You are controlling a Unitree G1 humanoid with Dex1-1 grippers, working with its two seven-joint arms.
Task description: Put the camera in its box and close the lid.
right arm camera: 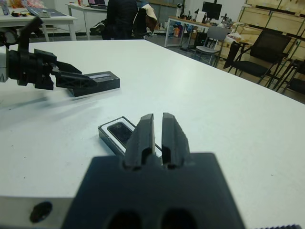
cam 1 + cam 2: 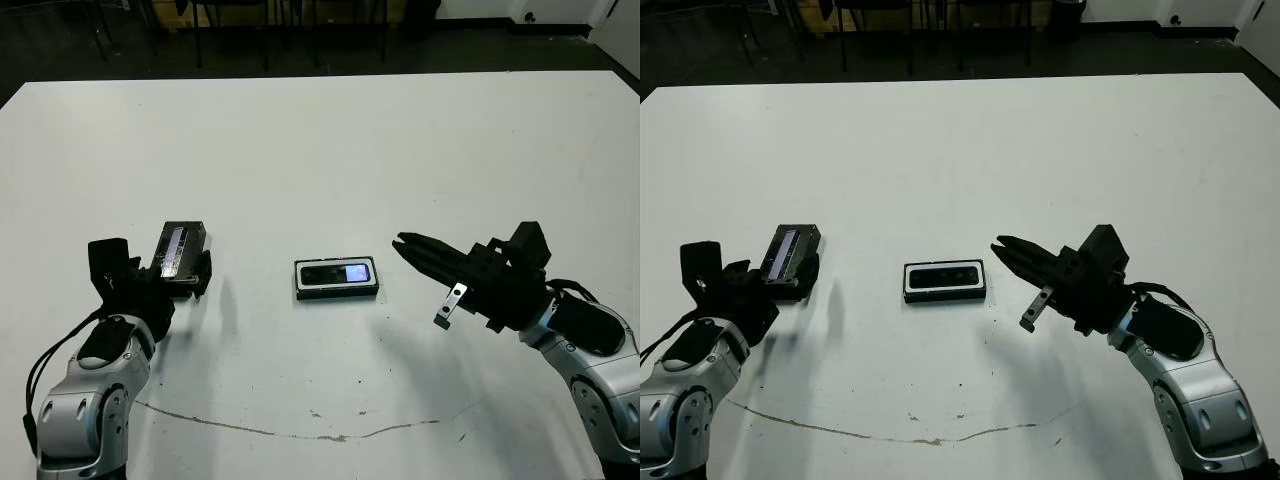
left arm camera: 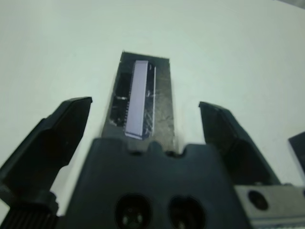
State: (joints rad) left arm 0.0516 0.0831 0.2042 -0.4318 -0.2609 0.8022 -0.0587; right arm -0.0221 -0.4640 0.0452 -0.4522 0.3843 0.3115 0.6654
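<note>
The camera [image 2: 335, 272], a slim black bar with a bluish glossy patch, lies inside the box [image 2: 338, 296], a shallow white-lined tray at the table's middle. To its left the lid [image 2: 178, 248] rests flat with its silvery strip facing up. My left gripper [image 3: 145, 102] is open, and its fingers [image 3: 66, 129] stand on either side of the lid's near end without pressing on it. At the right, my right gripper [image 2: 402, 241] is shut on nothing. It hovers a short way right of the box and points at it. In the right wrist view the box [image 1: 106, 134] sits just beyond the fingertips.
A thin dark crack line [image 2: 300, 432] runs across the white table near its front edge. Chair legs [image 2: 230, 30] stand beyond the far edge. A person [image 1: 121, 19] sits past the table in the right wrist view.
</note>
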